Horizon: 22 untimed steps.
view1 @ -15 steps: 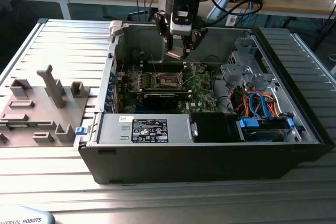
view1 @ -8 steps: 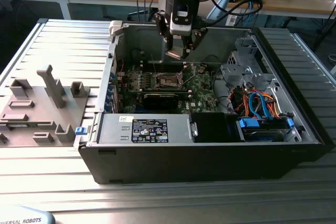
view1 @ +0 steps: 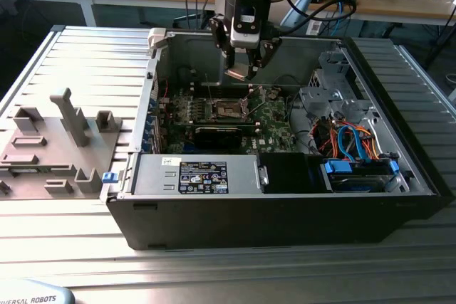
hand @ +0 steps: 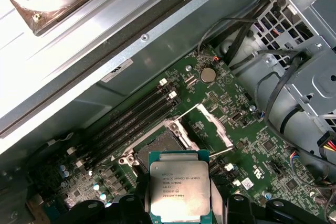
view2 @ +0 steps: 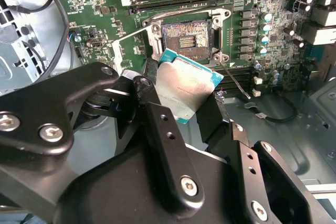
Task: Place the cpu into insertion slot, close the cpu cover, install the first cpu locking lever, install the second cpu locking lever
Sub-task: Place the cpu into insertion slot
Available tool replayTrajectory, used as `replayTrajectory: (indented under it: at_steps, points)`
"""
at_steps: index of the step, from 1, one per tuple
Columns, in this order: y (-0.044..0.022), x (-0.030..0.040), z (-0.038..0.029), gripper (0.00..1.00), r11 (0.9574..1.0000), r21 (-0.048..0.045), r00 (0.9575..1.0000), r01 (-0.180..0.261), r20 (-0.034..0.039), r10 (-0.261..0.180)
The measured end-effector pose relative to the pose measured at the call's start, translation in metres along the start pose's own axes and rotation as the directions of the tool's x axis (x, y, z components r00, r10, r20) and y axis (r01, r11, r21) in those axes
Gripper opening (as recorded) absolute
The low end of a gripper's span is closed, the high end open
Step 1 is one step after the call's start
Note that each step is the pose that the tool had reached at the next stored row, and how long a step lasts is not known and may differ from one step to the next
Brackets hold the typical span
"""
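My gripper point(view1: 241, 70) is closed on the small, flat, square silvery-grey cpu point(view2: 188, 85). The square black insertion slot point(view2: 187, 38) lies just beneath, unfilled. The thin silvery cpu cover point(hand: 216, 126) stands open. Nothing is installed yet.

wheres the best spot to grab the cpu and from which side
By two opposite thin edges, coming in from the side away from the socket. The cpu is a flat square with a metal lid, so its edges are probably the safest faces to pinch, and that leaves the underside free to meet the insertion slot. The gripper holds it this way now.
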<state>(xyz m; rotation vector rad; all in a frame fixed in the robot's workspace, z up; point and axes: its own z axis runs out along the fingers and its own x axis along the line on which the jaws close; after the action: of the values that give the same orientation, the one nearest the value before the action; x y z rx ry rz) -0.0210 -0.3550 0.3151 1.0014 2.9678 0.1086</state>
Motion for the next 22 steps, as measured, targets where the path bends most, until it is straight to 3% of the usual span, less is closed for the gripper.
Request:
replayTrajectory:
  at_steps: [22]
  points:
    - [0.0000,0.0000,0.0004,0.54,0.9999,-0.0002,0.9999,-0.015,0.0010,0.015]
